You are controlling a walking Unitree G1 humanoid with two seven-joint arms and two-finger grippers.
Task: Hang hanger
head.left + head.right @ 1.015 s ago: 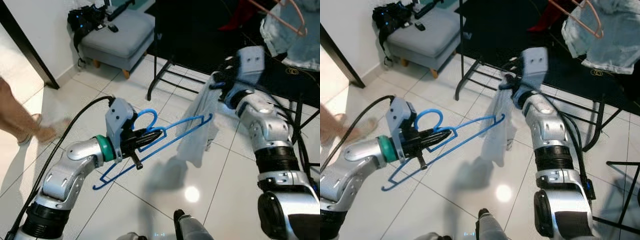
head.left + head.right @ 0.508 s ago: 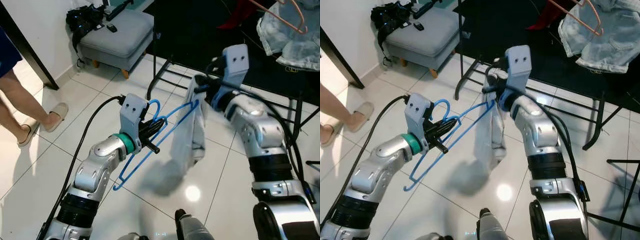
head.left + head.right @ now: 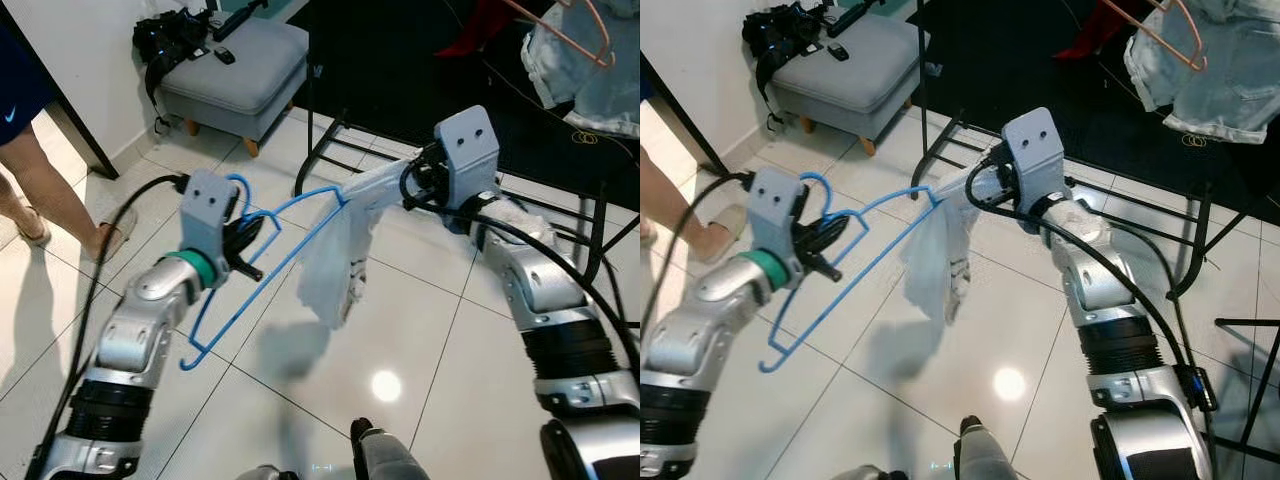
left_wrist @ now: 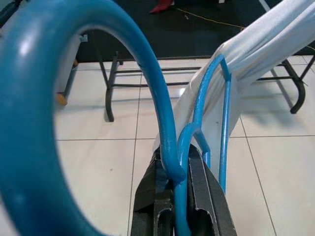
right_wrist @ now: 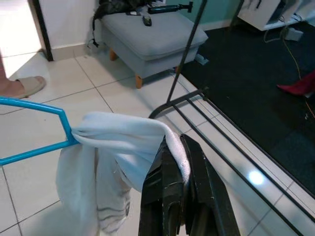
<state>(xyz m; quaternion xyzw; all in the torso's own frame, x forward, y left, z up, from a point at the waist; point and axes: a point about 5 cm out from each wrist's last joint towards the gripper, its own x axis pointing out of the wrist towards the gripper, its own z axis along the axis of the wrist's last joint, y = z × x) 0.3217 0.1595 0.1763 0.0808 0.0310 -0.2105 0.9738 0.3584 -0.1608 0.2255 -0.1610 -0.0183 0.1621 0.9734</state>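
A blue plastic hanger (image 3: 265, 260) is held in the air over the tiled floor, with my left gripper (image 3: 243, 243) shut on its neck just below the hook (image 4: 59, 73). A white cloth (image 3: 335, 265) is draped over the hanger's far corner and hangs down from it. My right gripper (image 3: 408, 185) is shut on the upper end of that cloth (image 5: 123, 147), a hand's width from the hanger's corner (image 5: 64, 129). A black garment rack (image 3: 330, 140) stands behind both arms.
A grey footstool (image 3: 235, 65) with a black bag (image 3: 170, 40) stands at the back left. A person's leg and slipper (image 3: 35, 190) are at the left. Denim shorts on a pink hanger (image 3: 585, 60) hang at the upper right. A black rug (image 3: 1060, 90) lies beyond the rack.
My left gripper has swung the hanger leftward. The right gripper has barely moved and still holds the cloth. The person has stepped closer at the left.
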